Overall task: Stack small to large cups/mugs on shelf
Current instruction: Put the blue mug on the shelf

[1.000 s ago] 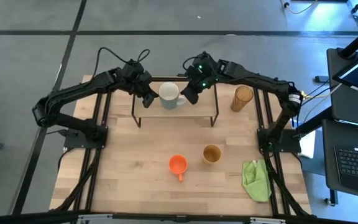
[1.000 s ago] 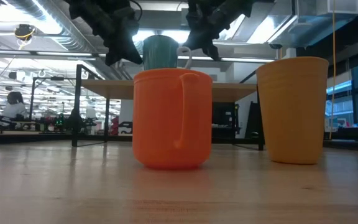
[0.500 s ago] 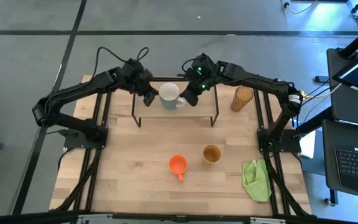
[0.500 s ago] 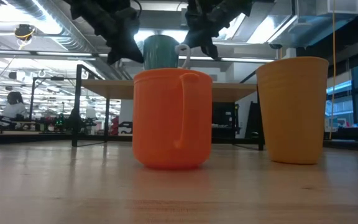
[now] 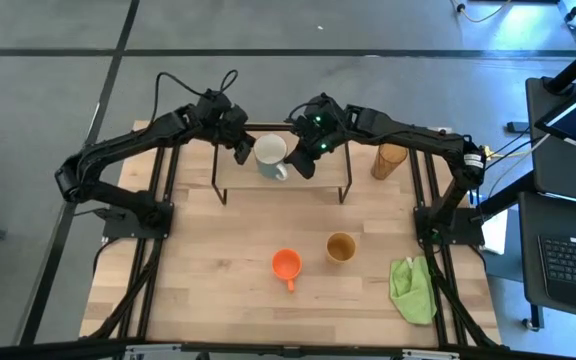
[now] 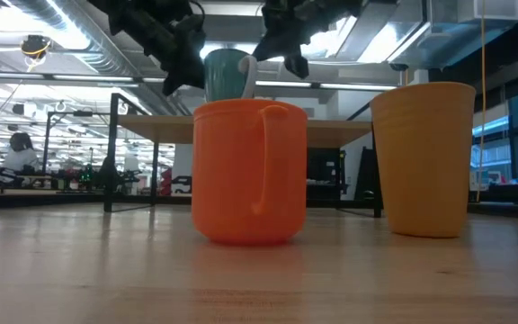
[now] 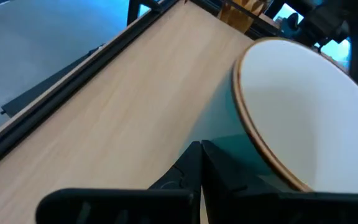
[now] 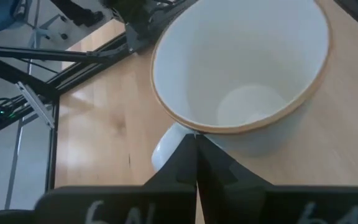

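Note:
The white mug (image 5: 271, 153), pale teal on its outside, stands upright on the shelf (image 5: 233, 181); its handle (image 5: 282, 175) points toward the table's near edge. My left gripper (image 5: 243, 151) is shut at the mug's left side. My right gripper (image 5: 306, 163) is shut at the mug's right side, by the handle. The orange mug (image 5: 286, 264) and the tan cup (image 5: 341, 246) stand on the table in front of the shelf. The amber tumbler (image 5: 389, 158) stands on the table, right of the shelf. My left gripper's shut fingertips (image 7: 201, 152) lie against the mug's outer wall (image 7: 225, 134) below the rim, coming from the table's left. The mug stands upright on the shelf. My right gripper's shut fingertips (image 8: 194, 146) lie against the mug's outer wall just below the rim, beside the handle's root (image 8: 166, 143), coming from the table's right.
A green cloth (image 5: 413, 288) lies at the table's near right corner. The shelf has bare board on both sides of the mug. In the low view the orange mug (image 6: 245, 171) and tan cup (image 6: 423, 157) stand close in front of the camera.
My right gripper has gone toward the table's left and near edge along the mug's side. The white mug has turned about on the shelf: its handle pointed right and now points toward the near edge. My left gripper has stayed against the mug's left side.

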